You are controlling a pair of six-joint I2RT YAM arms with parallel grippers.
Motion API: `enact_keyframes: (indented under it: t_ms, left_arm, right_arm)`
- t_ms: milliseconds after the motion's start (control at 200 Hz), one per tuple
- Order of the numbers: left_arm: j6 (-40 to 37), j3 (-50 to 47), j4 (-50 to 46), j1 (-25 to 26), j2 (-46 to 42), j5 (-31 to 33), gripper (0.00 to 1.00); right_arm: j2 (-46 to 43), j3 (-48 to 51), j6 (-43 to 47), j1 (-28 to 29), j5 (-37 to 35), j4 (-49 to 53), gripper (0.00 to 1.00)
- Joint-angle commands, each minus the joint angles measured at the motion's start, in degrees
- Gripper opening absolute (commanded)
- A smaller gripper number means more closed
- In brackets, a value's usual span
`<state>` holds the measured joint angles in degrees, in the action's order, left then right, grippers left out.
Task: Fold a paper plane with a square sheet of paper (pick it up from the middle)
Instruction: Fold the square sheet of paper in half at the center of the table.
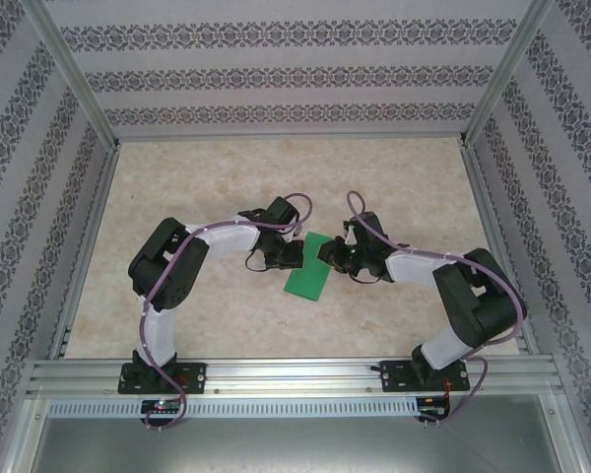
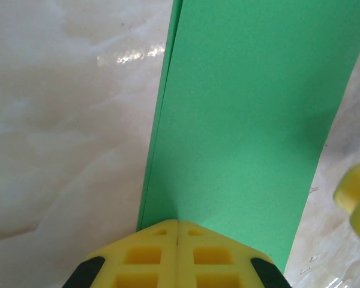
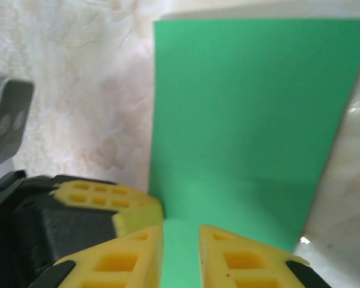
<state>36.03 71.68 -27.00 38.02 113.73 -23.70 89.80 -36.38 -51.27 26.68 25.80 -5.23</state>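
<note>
Lying flat between left hand (image 2: 177,225) and right hand (image 3: 180,231), green paper (image 1: 309,275)

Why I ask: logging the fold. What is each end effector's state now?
Left end effector: shut, tips on the folded green paper.
Right end effector: slightly open over the paper, gripping nothing.

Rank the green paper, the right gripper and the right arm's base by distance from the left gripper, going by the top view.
1. green paper: right at the left gripper fingertips, table centre.
2. right gripper: just across the paper, to the right.
3. right arm's base: near edge, far right.
</note>
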Motion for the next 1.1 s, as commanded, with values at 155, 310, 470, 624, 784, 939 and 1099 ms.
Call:
enact_keyframes:
  t_ms: [155,310,470,624,784,939,1099]
  left_arm:
    - [-0.9,-0.9,-1.8,0.9,0.4,0.8,0.0]
    - [-0.7,-1.2,-1.7,0.9,0.2,0.7,0.0]
    - [-0.6,-1.1,-1.8,0.9,-0.1,0.7,0.0]
    - [-0.5,-0.9,-1.8,0.9,-0.1,0.7,0.0]
    - [-0.5,-0.8,-2.0,1.0,-0.1,0.7,0.0]
    - [-0.4,-0.9,-1.9,0.9,-0.1,0.7,0.0]
    - [-0.4,-0.8,-2.1,1.0,-0.2,0.8,0.0]
  right_arm:
    - [2.6,4.5,-1.8,4.1,-1.2,-3.1,0.23]
    - [2.6,5.2,-2.0,4.4,-0.5,-3.2,0.23]
    - [-3.9,4.6,-0.3,5.9,-1.6,0.7,0.23]
    - [-4.9,6.2,-2.0,7.9,0.6,-2.1,0.24]
    - [-2.4,7.5,-3.4,10.4,-1.9,-3.3,0.24]
    - [0.2,9.6,-4.7,10.7,-2.3,-5.1,0.23]
    - [-3.3,8.6,-3.2,11.3,-2.5,-1.1,0.24]
